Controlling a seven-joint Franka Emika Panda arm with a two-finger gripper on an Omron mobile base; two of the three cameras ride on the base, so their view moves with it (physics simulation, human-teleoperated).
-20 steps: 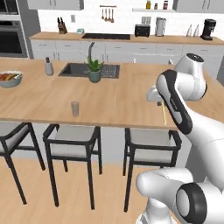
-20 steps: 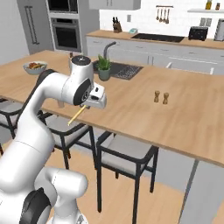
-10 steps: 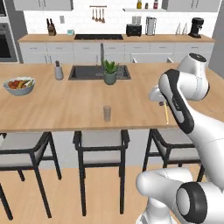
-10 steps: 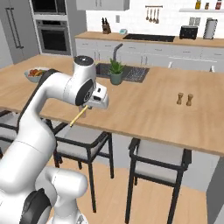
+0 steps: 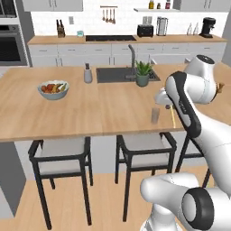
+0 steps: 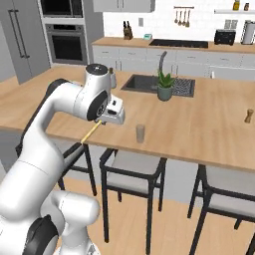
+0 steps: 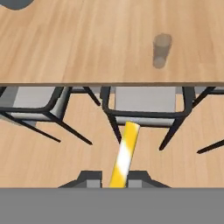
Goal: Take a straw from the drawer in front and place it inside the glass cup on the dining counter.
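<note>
Dining counter point(image 6: 209, 124) beyond — straw point(image 7: 124, 154) between gripper point(image 7: 114, 178) fingertips

Straw point(image 7: 124, 154): thin, yellow-tan, clamped between fingertips, angled down past dining counter point(image 5: 90, 113) edge. Glass cup point(image 5: 155, 116): translucent, upright near that edge, apart from straw.

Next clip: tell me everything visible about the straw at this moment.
The straw is a thin, straight, pale yellow stick with a lighter sheen, plastic-looking. It is clamped at one end between the fingertips of the gripper, its free end sticking out past them, slanting downward in the right base view. It hangs in the air off the edge of the dining counter, above the stools, apart from the glass cup and not yet in it.
</note>
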